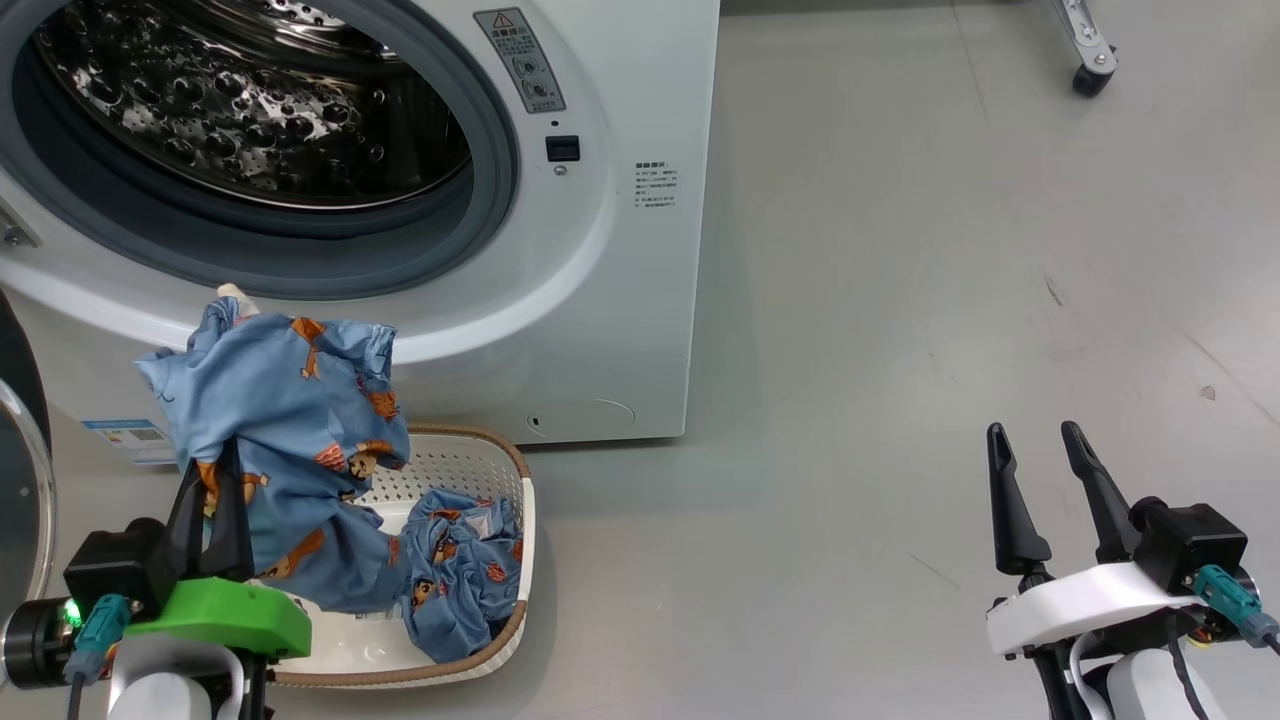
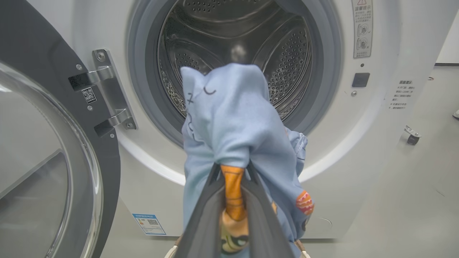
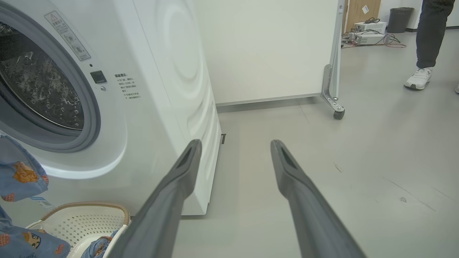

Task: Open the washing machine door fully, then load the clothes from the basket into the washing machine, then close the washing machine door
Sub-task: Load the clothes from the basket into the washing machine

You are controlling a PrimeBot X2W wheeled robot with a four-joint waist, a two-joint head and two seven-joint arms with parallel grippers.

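The clothes: one garment hangs clamped in my left end effector before the washing machine, and another lies in the basket on the grey floor. My right end effector stands apart, empty. The right wrist view adds a wheeled partition and a person's shoe; the left wrist view adds the open door.

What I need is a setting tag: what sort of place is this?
Probably a lab or test room: the washing machine stands on bare grey floor by a wheeled white partition, electronics boxes and cables lying beyond.
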